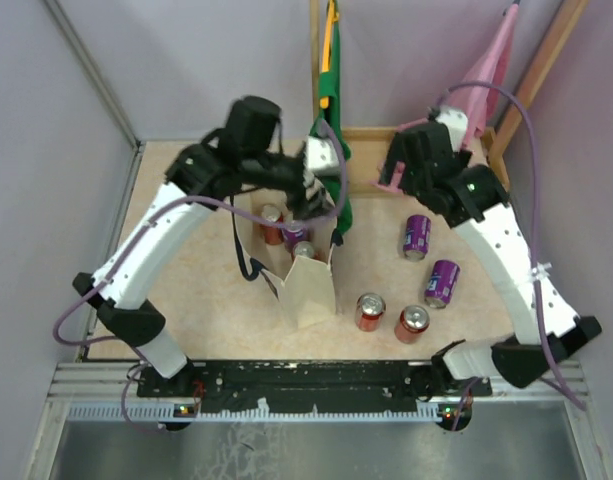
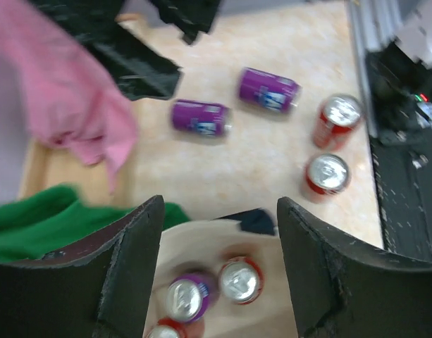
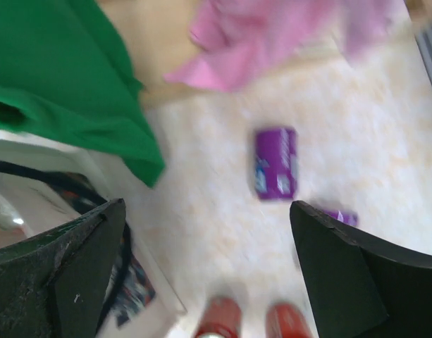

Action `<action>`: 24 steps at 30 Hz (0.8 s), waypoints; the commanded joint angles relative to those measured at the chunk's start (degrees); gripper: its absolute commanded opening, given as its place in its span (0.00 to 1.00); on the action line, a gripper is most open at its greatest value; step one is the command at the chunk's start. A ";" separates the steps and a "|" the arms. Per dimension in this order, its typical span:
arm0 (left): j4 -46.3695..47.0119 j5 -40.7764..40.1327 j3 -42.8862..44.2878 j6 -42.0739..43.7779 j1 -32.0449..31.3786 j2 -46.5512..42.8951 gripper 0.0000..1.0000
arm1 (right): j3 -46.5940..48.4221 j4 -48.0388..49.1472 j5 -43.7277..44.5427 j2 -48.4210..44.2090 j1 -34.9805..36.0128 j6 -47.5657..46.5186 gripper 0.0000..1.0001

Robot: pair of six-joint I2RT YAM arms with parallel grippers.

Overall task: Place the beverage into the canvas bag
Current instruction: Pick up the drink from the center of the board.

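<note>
Hovering over the bag (image 1: pixel 311 290) with left pincer (image 2: pixel 219 211), parted and empty. Right of the bag, lying on the worktop (image 1: pixel 196 290): purple can (image 3: pixel 275 163), long axis pointing away from right pincer (image 3: pixel 207 211), wide open, nearer.

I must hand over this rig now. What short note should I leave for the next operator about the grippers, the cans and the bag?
Left gripper: open, empty, above the mouth of the canvas bag.
Right gripper: open, empty, hovering to the right of the bag.
Done: a packed purple can and two packed red cans are inside the bag.
Left: two loose purple cans lying on their sides and two loose red cans upright, all to the right of the bag.
</note>
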 commanded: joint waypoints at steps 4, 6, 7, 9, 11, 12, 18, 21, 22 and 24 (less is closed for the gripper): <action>-8.36 -2.65 -3.93 15.78 -12.89 5.02 0.73 | -18.27 -12.93 -1.17 -16.07 -8.54 18.94 0.99; -7.38 -2.23 -4.10 15.47 -15.43 6.97 0.74 | -23.86 -12.02 -3.81 -19.28 -11.80 19.25 0.99; -6.51 -2.27 -4.50 15.03 -16.72 7.80 0.74 | -26.18 -11.45 -5.19 -20.58 -13.31 19.19 0.99; -4.46 -2.67 -6.25 14.61 -19.11 9.08 0.74 | -29.39 -10.98 -6.71 -22.39 -15.73 18.63 0.99; -1.20 -3.22 -9.12 13.81 -21.28 9.76 0.75 | -30.99 -11.08 -7.03 -22.83 -17.86 17.08 0.99; 0.14 -3.53 -10.71 13.50 -22.34 10.08 0.75 | -31.38 -11.10 -7.40 -22.80 -19.36 15.88 0.99; 1.10 -5.62 -12.60 13.08 -27.04 13.72 0.76 | -33.68 -7.37 -12.54 -22.40 -30.26 7.79 0.99; 0.19 -7.14 -11.03 11.44 -28.50 16.89 0.78 | -33.84 -5.99 -13.13 -21.88 -32.02 5.33 0.99; -0.18 -7.86 -10.40 10.60 -28.87 18.07 0.78 | -33.93 -5.64 -13.28 -21.72 -32.31 4.63 0.99; -0.47 -9.96 -9.37 8.80 -29.42 20.12 0.80 | -34.30 -5.19 -13.51 -21.32 -32.94 3.44 0.99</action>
